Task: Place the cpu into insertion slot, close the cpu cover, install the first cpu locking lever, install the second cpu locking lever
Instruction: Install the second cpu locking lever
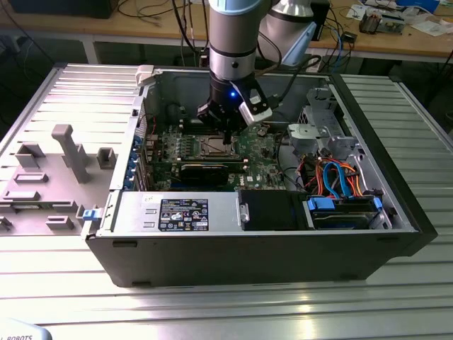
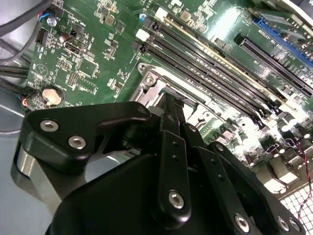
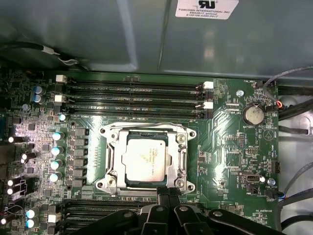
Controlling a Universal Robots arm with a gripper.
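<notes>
Open PC case (image 1: 283,241) sat on a ribbed metal counter (image 1: 212,304), with a grey moulded fixture tray (image 1: 49,177) on the exterior view's left. Wooden benches with cables and clutter ran along the back of the room.

Arm reached down into the case over the motherboard (image 3: 230,161). End effector (image 3: 168,193) hung right at the socket edge, fingers (image 3: 164,195) pressed together with nothing between them.

The cpu (image 3: 145,160) lay flat in the insertion slot (image 3: 111,164), silver top up, just beyond the fingertips and not touching them. The cpu cover (image 3: 182,159) was down around it, chip showing through the cut-out.

Chip was roughly square, so no clear long axis; edges ran parallel to the memory slots (image 3: 132,98) beside the socket.

Locking lever state: can't tell.
</notes>
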